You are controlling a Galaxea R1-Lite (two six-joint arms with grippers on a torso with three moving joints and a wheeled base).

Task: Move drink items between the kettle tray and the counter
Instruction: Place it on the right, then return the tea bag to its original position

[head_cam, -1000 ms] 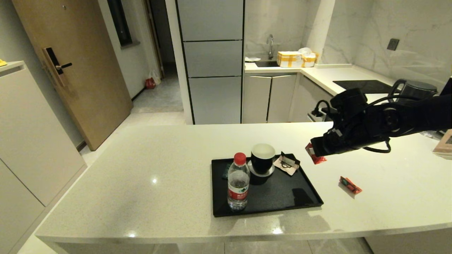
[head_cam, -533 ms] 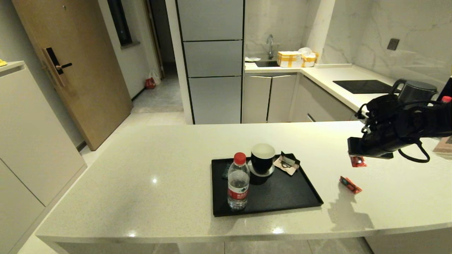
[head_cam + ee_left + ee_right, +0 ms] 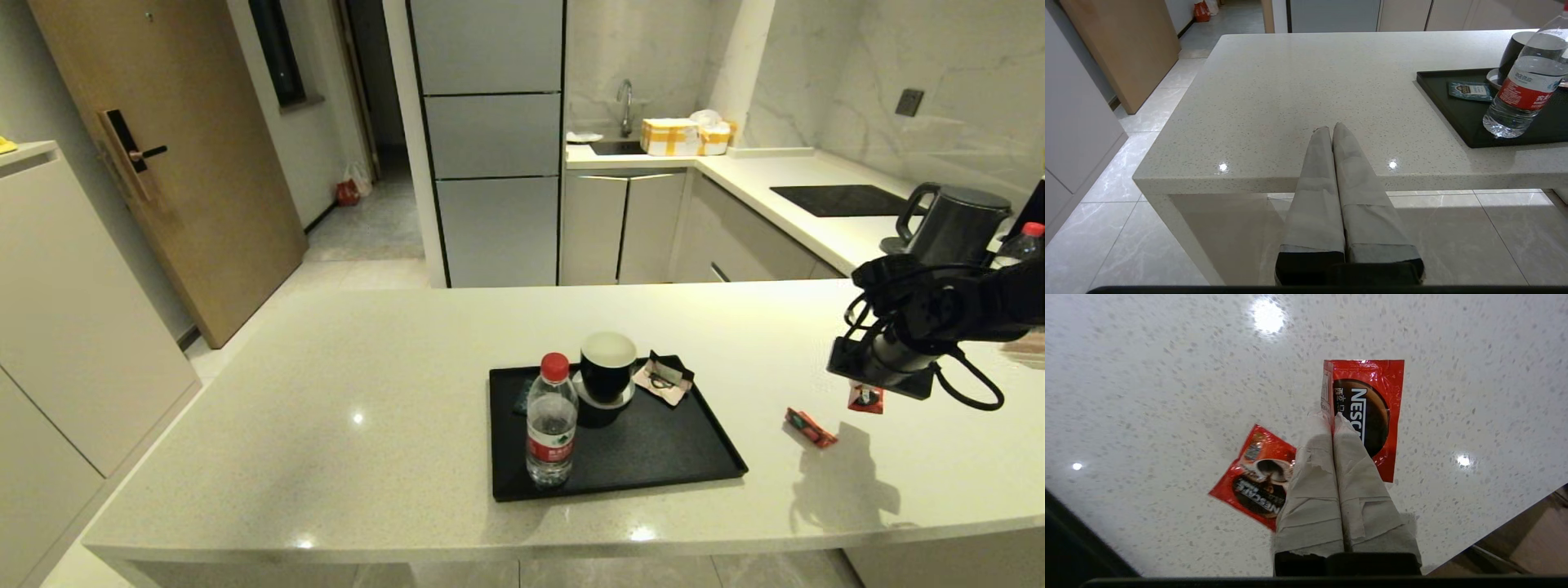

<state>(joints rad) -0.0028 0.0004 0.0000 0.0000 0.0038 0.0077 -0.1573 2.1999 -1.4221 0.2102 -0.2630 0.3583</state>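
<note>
My right gripper hangs above the counter, right of the kettle tray, shut on the edge of a red sachet. In the right wrist view that held sachet dangles from the taped fingertips of the gripper. The second red sachet lies flat on the counter just left of it, seen below the fingers as a tilted red sachet. My left gripper is shut on nothing, parked off the counter's near edge and out of the head view.
On the tray stand a red-capped water bottle, a black cup on a saucer, a pale packet and a dark teal packet. A dark grey kettle stands at the far right. The counter's front edge lies well clear of the right gripper.
My right gripper has carried the red sachet rightward and lower, from beside the tray's far right corner to a spot past the sachet lying on the counter. The left arm has not moved.
</note>
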